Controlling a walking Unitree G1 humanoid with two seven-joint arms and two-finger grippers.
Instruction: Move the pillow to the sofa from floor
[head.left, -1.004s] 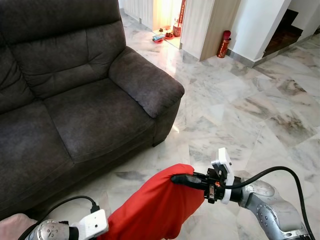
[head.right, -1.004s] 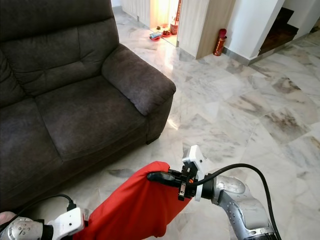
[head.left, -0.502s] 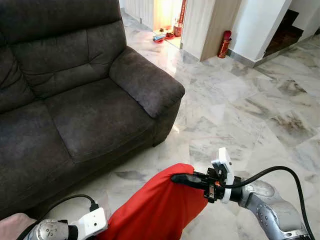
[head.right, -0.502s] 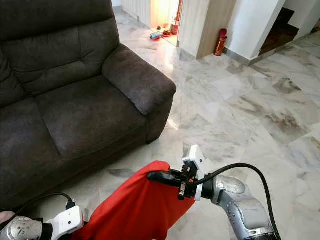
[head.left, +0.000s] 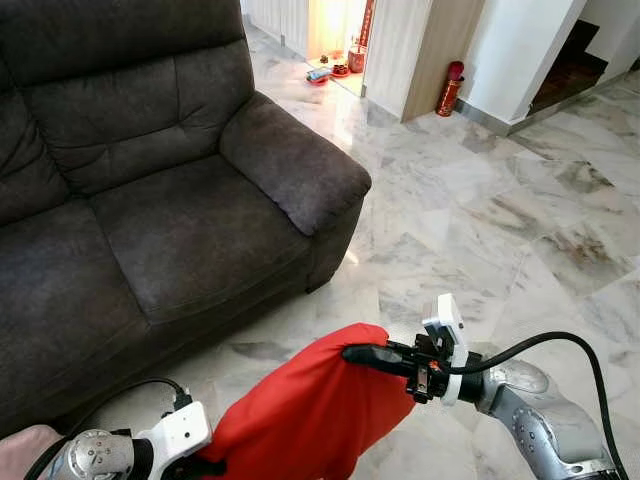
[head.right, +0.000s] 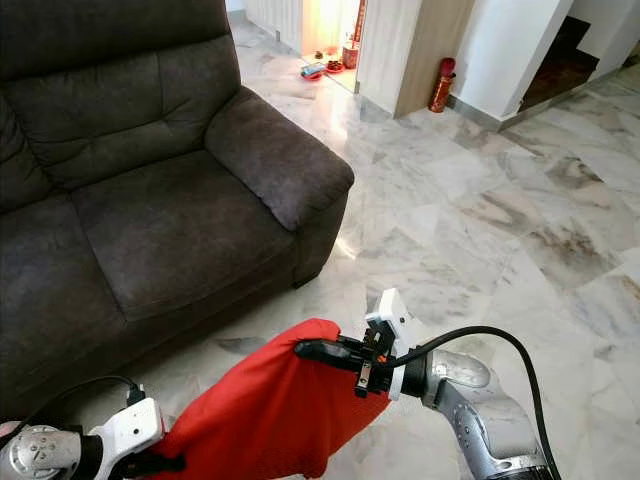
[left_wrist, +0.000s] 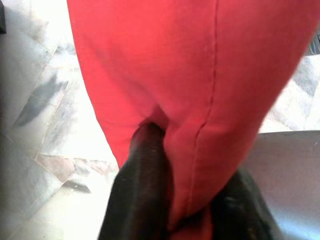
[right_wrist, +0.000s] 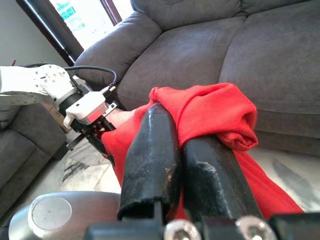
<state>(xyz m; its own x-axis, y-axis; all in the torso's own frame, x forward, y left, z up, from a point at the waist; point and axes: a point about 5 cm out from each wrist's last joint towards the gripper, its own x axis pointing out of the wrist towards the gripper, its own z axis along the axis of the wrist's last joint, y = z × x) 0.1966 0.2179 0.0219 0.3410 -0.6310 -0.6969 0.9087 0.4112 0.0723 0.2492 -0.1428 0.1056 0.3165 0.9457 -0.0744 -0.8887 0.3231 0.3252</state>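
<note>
A bright red pillow (head.left: 310, 415) is held off the marble floor (head.left: 520, 220) between two grippers, just in front of a dark grey sofa (head.left: 150, 200). Its cloth is smooth and plain, marked by one stitched seam down its length in the left wrist view, and it hangs slack and folded rather than plump. The upper corner is bunched into a crumpled knot where it is gripped.

The right gripper (head.left: 372, 356) is seen at the pillow's upper right corner, its two black fingers (right_wrist: 155, 150) pressed together with the red fabric pinched between them. The silver right arm is bent at the elbow and reaches in from the lower right, the wrist level and pointed toward the sofa, with a black cable (head.left: 560, 345) looping over it.

The left gripper (left_wrist: 175, 200) is set low at the pillow's lower left edge, its fingers closed on a fold of the cloth, which is drawn in between them. The left arm is kept low at the bottom of the head views, near the sofa's front.

A red cylinder (head.left: 450, 88) is stood against the far wall beside a lit doorway (head.left: 335, 30).
</note>
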